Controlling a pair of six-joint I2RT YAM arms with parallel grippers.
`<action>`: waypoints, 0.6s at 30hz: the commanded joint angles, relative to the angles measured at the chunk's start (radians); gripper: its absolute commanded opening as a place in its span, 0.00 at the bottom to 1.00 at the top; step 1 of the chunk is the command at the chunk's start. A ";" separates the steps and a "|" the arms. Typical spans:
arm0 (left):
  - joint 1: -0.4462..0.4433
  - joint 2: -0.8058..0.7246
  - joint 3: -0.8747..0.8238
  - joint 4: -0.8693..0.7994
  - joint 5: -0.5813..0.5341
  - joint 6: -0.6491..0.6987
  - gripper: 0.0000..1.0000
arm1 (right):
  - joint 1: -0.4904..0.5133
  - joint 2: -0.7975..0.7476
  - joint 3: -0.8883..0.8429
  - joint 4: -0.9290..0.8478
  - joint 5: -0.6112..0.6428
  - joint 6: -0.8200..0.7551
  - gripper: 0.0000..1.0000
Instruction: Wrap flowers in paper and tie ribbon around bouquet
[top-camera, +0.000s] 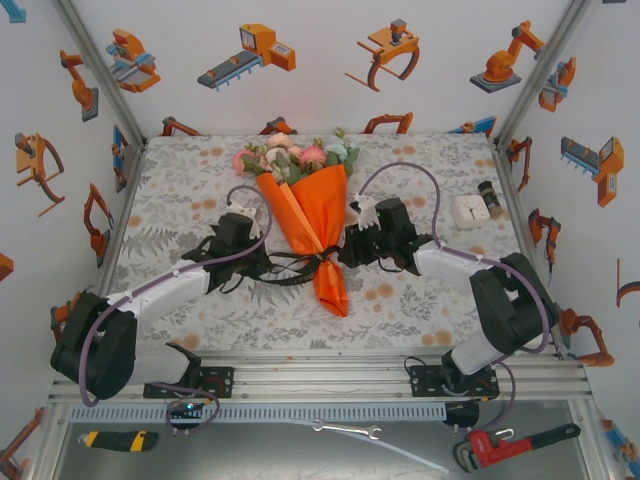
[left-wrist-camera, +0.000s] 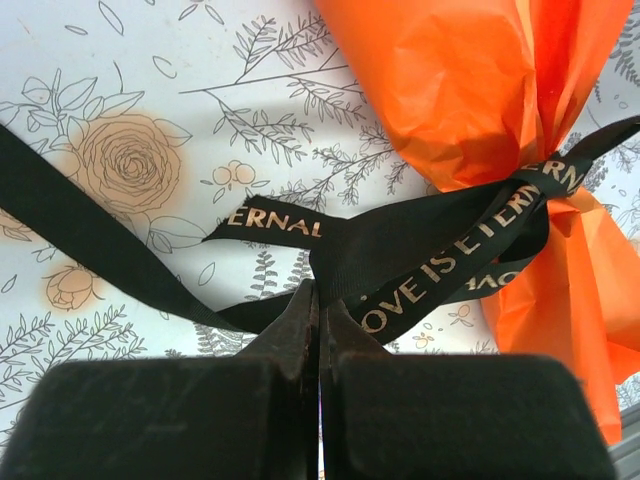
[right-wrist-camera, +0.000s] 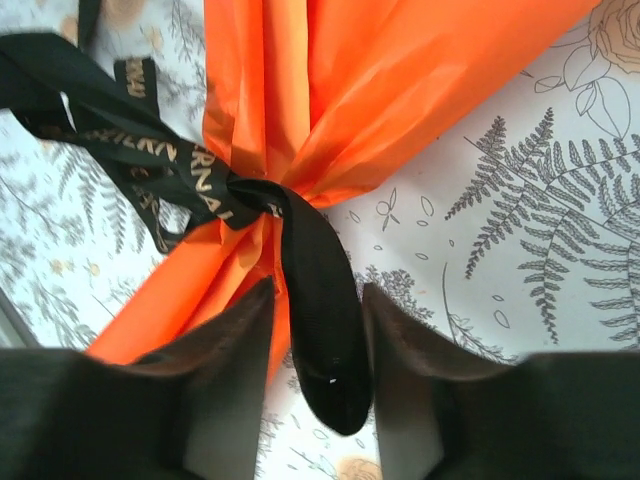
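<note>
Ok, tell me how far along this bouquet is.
Done: the flowers sit wrapped in the orange paper, and the ribbon is knotted around the cone's narrow neck. In hand: the left gripper is shut on one ribbon tail; the right gripper is open, a ribbon loop lying loose between its fingers. Left: probably just letting go, perhaps a bow.

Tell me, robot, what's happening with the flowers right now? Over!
Left gripper shut on ribbon. Right gripper open, ribbon loop lying between its jaws. Ribbon knotted round the orange bouquet at its neck.
</note>
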 joint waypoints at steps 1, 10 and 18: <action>0.005 0.004 0.033 -0.002 0.016 0.014 0.00 | 0.003 -0.015 0.024 -0.043 0.023 -0.037 0.47; 0.004 0.004 0.033 -0.006 0.017 0.018 0.00 | 0.001 -0.060 -0.061 -0.027 0.111 -0.047 0.56; 0.004 -0.001 0.030 -0.008 0.021 0.016 0.00 | 0.001 -0.072 -0.123 0.035 0.126 -0.154 0.55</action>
